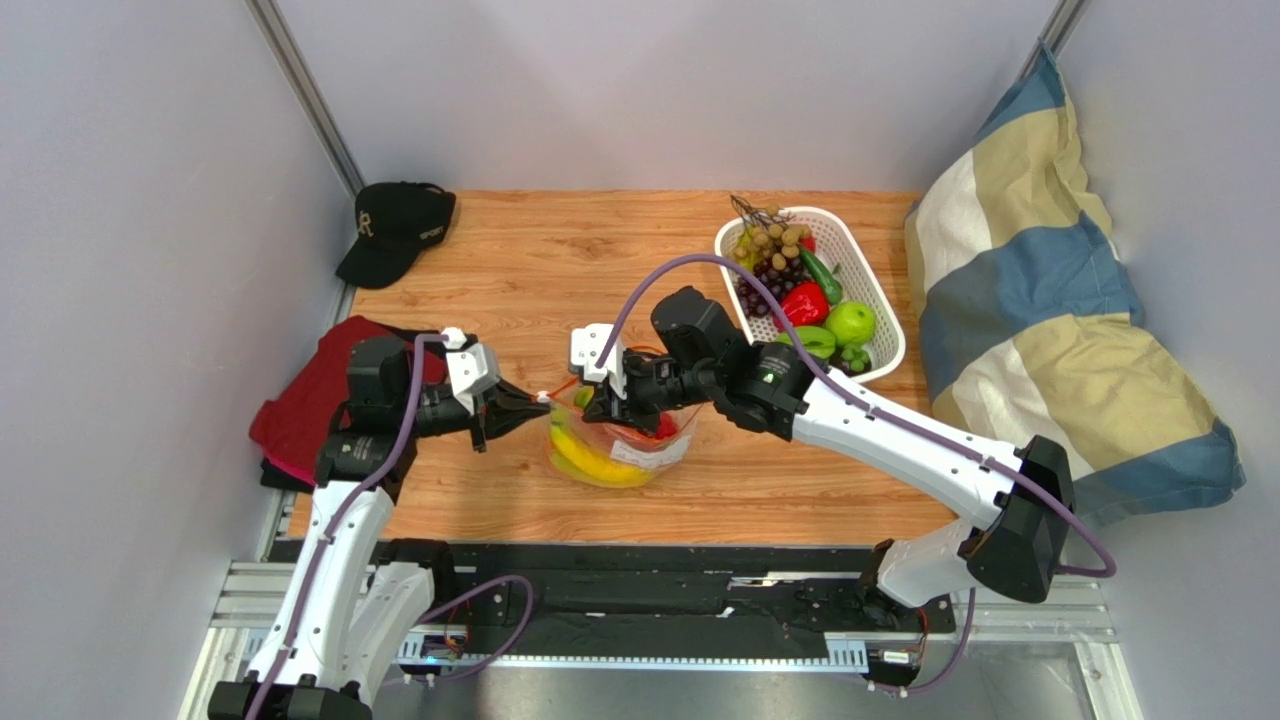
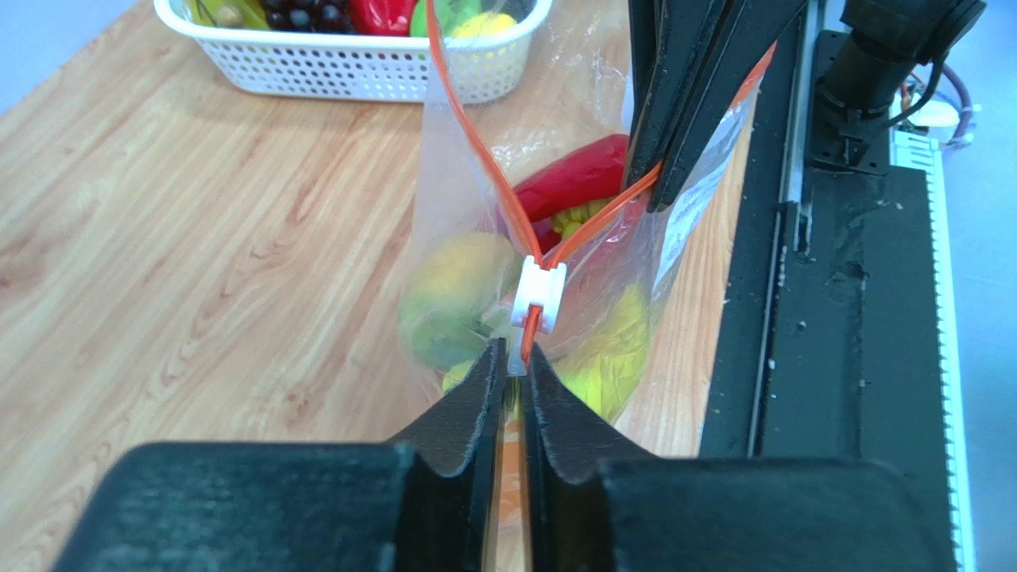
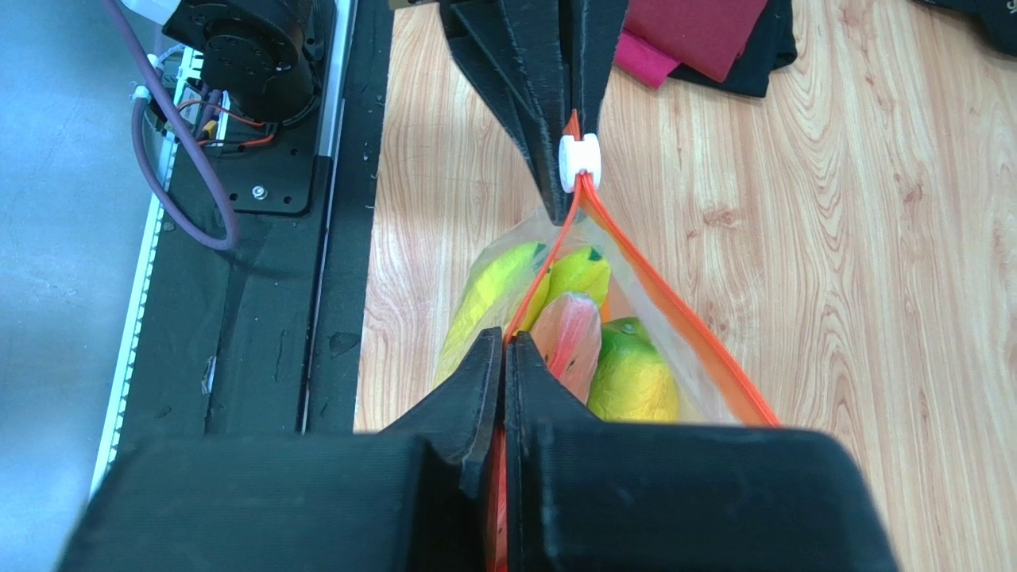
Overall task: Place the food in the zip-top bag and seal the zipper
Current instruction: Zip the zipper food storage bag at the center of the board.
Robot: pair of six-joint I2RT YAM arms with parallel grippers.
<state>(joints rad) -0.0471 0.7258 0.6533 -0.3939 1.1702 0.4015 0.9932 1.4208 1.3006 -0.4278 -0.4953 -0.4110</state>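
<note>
We see a wooden table (image 1: 601, 255) from above, with two robot arms meeting over a clear zip-top bag (image 1: 661, 450) near the table's front edge. The bag sits between them and holds the food (image 1: 594, 465): yellow bananas, a red piece and a yellow-green fruit show through the plastic.

The left gripper (image 2: 513, 358) is pinched nearly closed on the zipper (image 2: 475, 131), at the end of the orange-red strip, just beside the white slider (image 2: 538, 294). The right gripper (image 3: 504, 346) is clenched on one half of the same strip, farther along. From the slider, the zipper's two halves spread apart in a V, so the bag's mouth is open.

Beyond the bag, toward the right, a white lattice basket (image 1: 887, 323) holds grapes, a red piece and green fruits. A black cap (image 1: 394, 228) lies at the far left corner. A red cloth (image 1: 308, 413) lies beside the left arm, and a blue and cream pillow (image 1: 1052, 330) leans at the right.
</note>
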